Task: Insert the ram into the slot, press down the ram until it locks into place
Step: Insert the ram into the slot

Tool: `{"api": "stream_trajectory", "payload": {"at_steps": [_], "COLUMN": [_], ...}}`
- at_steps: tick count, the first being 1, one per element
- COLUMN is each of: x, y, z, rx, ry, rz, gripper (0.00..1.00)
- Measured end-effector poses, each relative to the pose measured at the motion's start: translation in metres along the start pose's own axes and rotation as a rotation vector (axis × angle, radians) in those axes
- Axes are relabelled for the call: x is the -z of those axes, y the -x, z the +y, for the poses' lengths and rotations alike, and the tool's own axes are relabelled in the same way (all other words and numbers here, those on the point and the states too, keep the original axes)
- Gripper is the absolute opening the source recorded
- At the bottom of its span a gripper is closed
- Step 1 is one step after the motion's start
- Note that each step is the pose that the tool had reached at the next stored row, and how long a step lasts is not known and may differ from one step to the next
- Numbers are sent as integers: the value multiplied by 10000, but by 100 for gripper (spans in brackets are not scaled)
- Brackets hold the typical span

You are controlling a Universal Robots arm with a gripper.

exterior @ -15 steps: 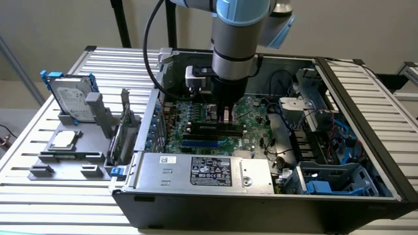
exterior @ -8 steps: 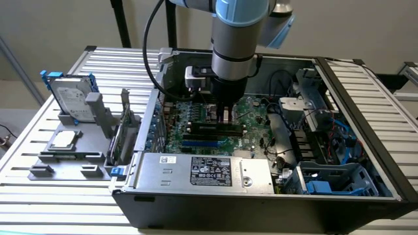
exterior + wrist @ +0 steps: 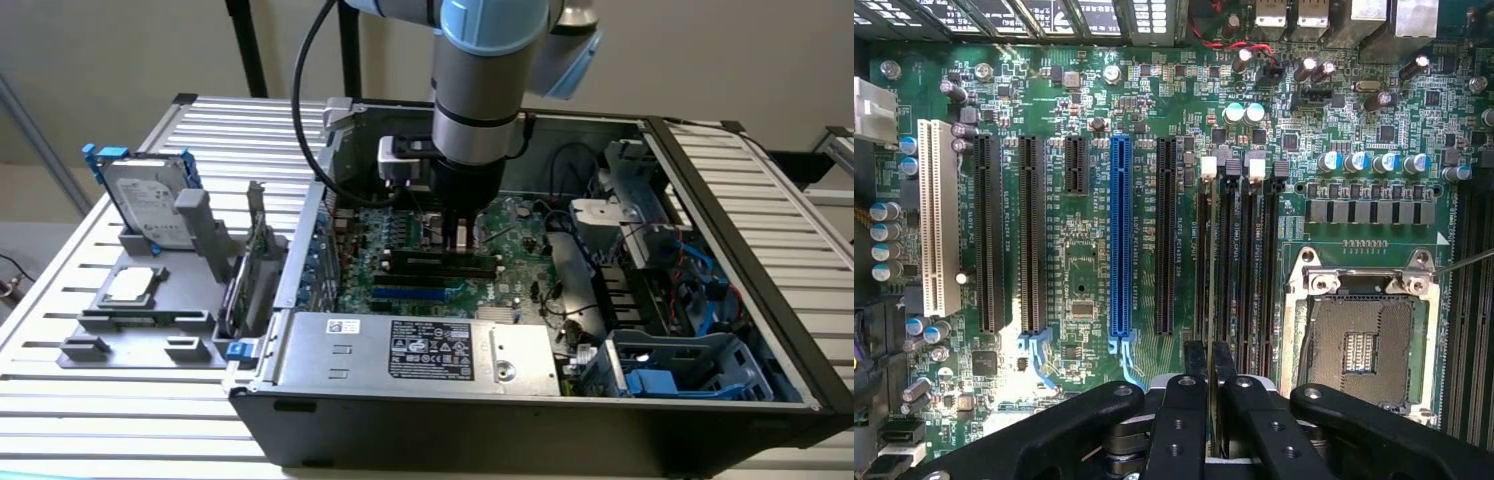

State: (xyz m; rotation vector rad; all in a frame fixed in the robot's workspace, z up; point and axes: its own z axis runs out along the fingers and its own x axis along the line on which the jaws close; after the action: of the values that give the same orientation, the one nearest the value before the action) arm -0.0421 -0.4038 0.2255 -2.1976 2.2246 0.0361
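Low inside the open computer case (image 3: 534, 430), the jaws clench the ram (image 3: 1211, 290) edge-on, lengthwise along the slot (image 3: 1203, 250), so its lower edge can meet that socket squarely.

Four memory slots (image 3: 1239, 270), one ram (image 3: 1211, 280)
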Motion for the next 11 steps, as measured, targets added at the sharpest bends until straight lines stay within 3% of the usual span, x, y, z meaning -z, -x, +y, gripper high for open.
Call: {"api": "stream_trajectory", "payload": {"at_steps": [11], "x": [0], "y": [0], "z": [-14], "rx": [0], "ry": [0], "rz": [0], "gripper": [13]}}
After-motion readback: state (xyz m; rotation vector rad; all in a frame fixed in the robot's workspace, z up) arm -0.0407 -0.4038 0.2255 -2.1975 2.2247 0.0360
